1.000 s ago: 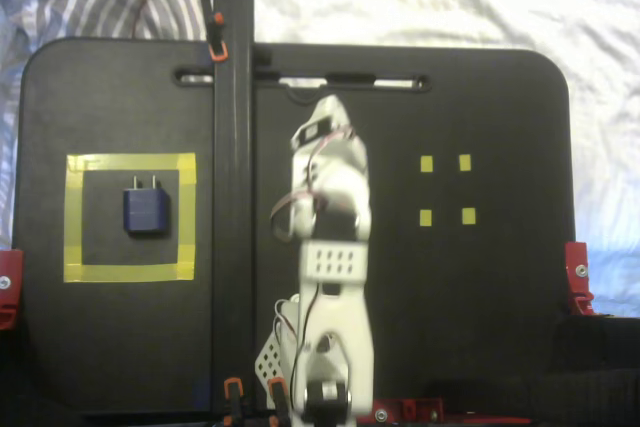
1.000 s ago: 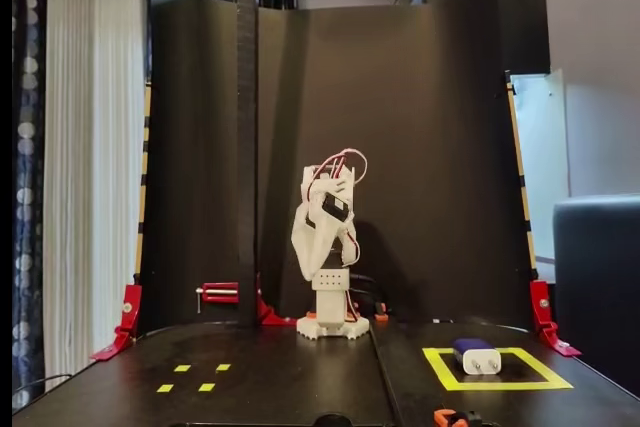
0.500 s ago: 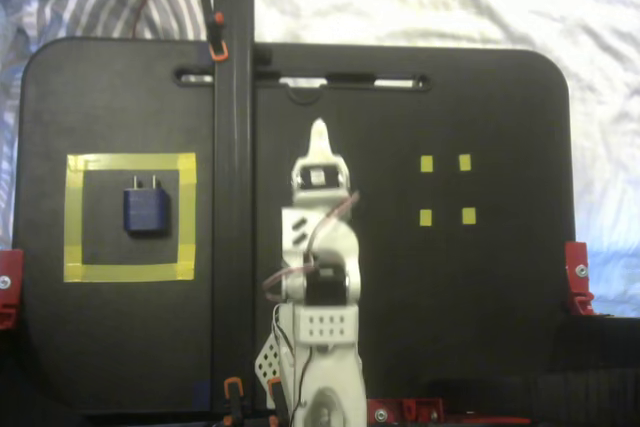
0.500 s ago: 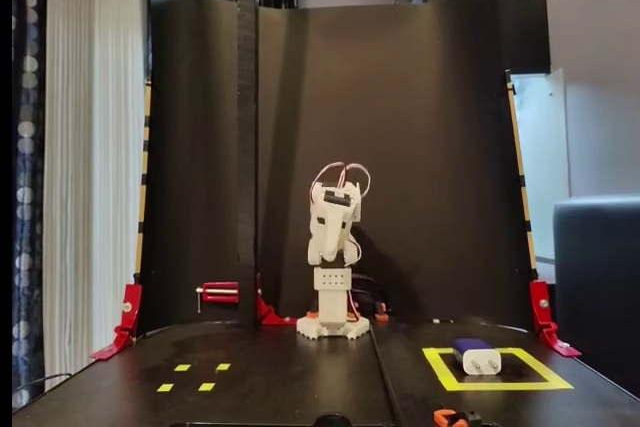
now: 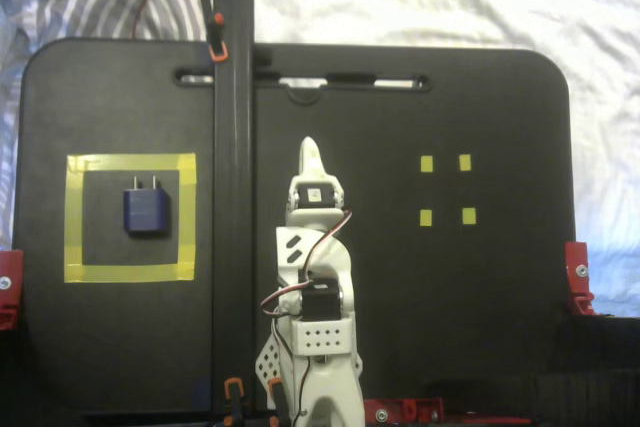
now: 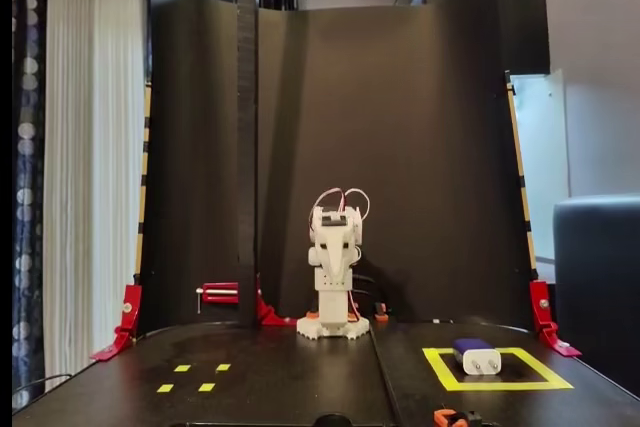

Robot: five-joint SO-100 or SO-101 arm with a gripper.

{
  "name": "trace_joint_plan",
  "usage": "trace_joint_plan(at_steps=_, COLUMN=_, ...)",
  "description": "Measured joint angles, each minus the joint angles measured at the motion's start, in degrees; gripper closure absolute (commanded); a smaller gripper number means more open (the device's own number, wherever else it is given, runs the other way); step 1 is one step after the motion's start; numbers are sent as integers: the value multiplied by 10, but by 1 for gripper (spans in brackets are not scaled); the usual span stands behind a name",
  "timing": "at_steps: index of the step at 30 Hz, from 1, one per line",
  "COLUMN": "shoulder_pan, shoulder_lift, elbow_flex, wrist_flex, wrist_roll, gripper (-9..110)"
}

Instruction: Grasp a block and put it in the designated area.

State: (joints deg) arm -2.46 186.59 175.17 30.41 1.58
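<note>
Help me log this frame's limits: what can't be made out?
- Gripper: too blurred in a fixed view, but visible in front of the folded arm in the front one; shut.
- Arm base: cut off by the bottom edge from above.
- Block prongs: tiny and blurred; its far side is hidden in the front view.

We see a black desk [image 5: 130,347] with rounded corners. At the left of the top-down fixed view, a square of yellow tape [image 5: 72,217] lies on it, and inside that square rests a dark blue block [image 5: 145,209], prongs toward the top of the frame, clear of the tape. At the right, four small yellow markers [image 5: 447,190] form a little square. The white arm's base [image 6: 333,326] stands on the desk in the front-facing fixed view. Red clamps [image 5: 578,277] grip its edges.
</note>
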Motion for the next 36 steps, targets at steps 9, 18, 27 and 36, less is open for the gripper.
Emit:
trace_joint_plan(at_steps=9, shoulder_pan=8, shoulder_lift=23, elbow_flex=45, wrist_flex=-10, wrist_roll=-17, gripper=101)
trace_joint_plan(at_steps=18, shoulder_pan=8, shoulder_lift=25, elbow_flex=45, wrist_flex=57, wrist_roll=-27, gripper=102)
trace_joint_plan(at_steps=27, shoulder_pan=4, shoulder_lift=25, elbow_flex=47, wrist_flex=116, wrist_roll=-36, gripper=101)
trace_joint_plan(at_steps=36, shoulder_pan=4, shoulder_lift=25, elbow_flex=47, wrist_flex=130, wrist_roll=-40, gripper=102)
